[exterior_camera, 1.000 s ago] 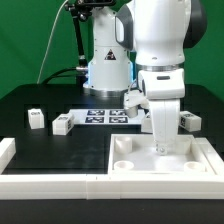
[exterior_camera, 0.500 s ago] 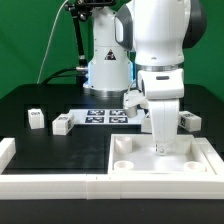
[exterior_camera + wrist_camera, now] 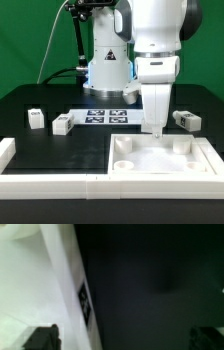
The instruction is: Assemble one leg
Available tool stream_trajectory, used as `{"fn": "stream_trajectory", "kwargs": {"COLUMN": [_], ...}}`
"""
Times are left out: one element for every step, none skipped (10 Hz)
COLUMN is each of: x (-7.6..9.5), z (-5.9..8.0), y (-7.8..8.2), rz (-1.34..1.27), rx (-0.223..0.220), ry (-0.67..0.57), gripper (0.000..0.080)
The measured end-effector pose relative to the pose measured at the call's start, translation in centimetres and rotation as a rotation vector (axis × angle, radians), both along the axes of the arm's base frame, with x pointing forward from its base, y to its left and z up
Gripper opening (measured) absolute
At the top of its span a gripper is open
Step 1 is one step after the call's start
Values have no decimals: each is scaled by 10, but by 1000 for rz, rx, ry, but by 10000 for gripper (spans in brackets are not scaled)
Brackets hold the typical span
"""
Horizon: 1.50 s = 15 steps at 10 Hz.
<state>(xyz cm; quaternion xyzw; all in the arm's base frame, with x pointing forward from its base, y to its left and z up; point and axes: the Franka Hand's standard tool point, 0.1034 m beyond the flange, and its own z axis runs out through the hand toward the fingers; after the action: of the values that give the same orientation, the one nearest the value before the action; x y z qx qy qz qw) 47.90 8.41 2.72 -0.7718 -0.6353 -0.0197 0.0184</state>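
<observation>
Exterior view: leg (image 3: 186, 119) apart from hand (image 3: 152, 128), toward exterior view's right.

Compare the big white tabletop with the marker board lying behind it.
The tabletop is a thick slab with round corner sockets; the marker board is thin and flat. The marker board carries black-and-white tags; the tabletop's top shows none. Both are white and lie flat on the black table.

On the table (image 3: 40, 95) I count four small legs (image 3: 37, 118), one tabletop (image 3: 160, 166) and one marker board (image 3: 108, 116).
</observation>
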Motion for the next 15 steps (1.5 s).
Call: {"fn": "stream_trajectory", "kwargs": {"x": [0, 0, 0, 0, -1, 0, 2, 3, 2, 2, 0, -5, -10, -15, -14], "z": [-1, -1, -1, -1, -1, 0, 7, 11, 11, 12, 11, 8, 4, -1, 0], "y": [0, 0, 0, 0, 0, 2, 10, 18, 24, 27, 32, 38, 42, 49, 49], "rz": [-19, -30, -157, -232, -280, -384, -505, -609, -680, -747, -875, -993, -1090, -1148, -1143], "rx": [0, 1, 4, 5, 5, 8, 12, 16, 22, 26, 35, 40, 57, 77, 71], "ry": [2, 3, 11, 15, 18, 23, 18, 16, 15, 18, 32, 52, 59, 50, 55], "gripper": [649, 649, 649, 649, 649, 649, 649, 649, 649, 649, 649, 649, 649, 649, 649]}}
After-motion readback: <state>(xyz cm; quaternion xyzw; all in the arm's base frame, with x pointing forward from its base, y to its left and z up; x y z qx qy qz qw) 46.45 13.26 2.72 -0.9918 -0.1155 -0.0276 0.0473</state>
